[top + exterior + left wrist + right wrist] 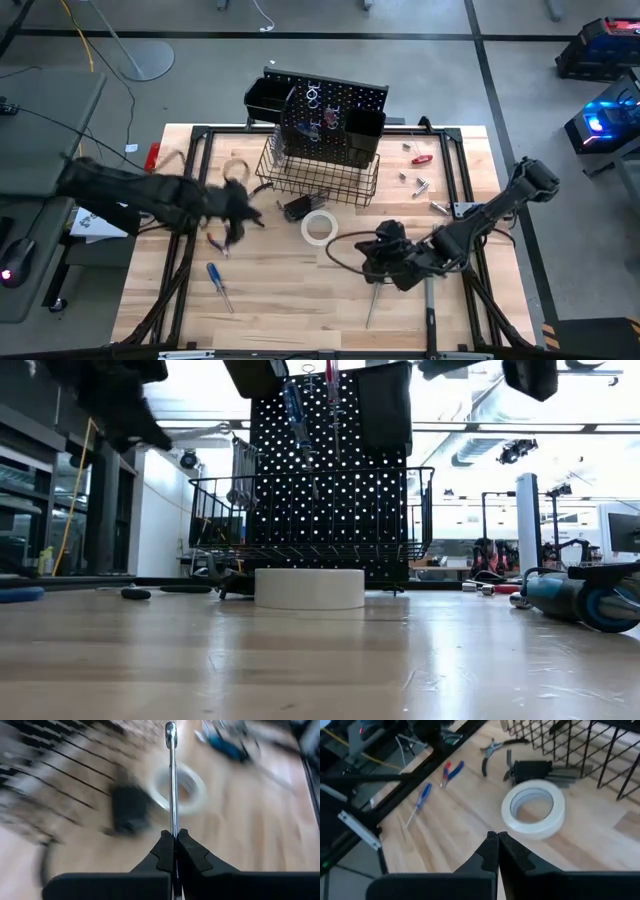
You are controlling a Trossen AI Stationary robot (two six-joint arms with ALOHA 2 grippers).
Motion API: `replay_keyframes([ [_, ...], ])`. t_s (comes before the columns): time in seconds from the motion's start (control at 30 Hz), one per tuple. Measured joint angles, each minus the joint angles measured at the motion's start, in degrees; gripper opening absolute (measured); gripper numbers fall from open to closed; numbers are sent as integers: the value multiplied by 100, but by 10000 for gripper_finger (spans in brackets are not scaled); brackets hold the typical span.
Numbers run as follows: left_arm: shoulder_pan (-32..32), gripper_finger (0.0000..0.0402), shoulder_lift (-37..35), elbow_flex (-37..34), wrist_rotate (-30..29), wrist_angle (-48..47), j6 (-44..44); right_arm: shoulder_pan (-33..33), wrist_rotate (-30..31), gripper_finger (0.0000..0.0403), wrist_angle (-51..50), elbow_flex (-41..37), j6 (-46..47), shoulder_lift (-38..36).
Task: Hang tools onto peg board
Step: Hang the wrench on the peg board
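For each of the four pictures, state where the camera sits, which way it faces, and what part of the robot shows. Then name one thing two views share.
High: above the table, looking down; both arms, peg board.
Low: at tabletop height, facing the peg board; arm parts at the top.
Left wrist: behind the left gripper, shut on a silver wrench.
Right wrist: behind the shut right gripper, facing the table.
Shared: white tape roll, in all four.

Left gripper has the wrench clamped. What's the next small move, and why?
Probably lift and swing it toward the peg board. The left gripper is shut on the silver wrench, but sits left of the wire basket, not at the panel.
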Motion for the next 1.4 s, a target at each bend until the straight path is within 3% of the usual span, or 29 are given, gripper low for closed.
replay_keyframes([
  [0.1, 894, 0, -356, 109, 205, 17, 415, -155, -68, 0, 90, 0, -155, -4],
  [0.27, 2332, 0, -311, 375, 1267, 1, 1250, -365, -261, 0, 103, 0, -196, -4],
  [0.47, 3421, 0, -66, 691, 2343, -25, 1780, -424, -350, 0, 184, 0, -294, -4],
  [0.83, 3924, 0, -101, 965, 2791, -1114, 2365, -425, -350, 0, 193, 0, -286, -6],
  [1.4, 4259, 0, 212, 965, 3049, -722, 2703, -451, -365, 0, 189, 0, -299, -6],
])
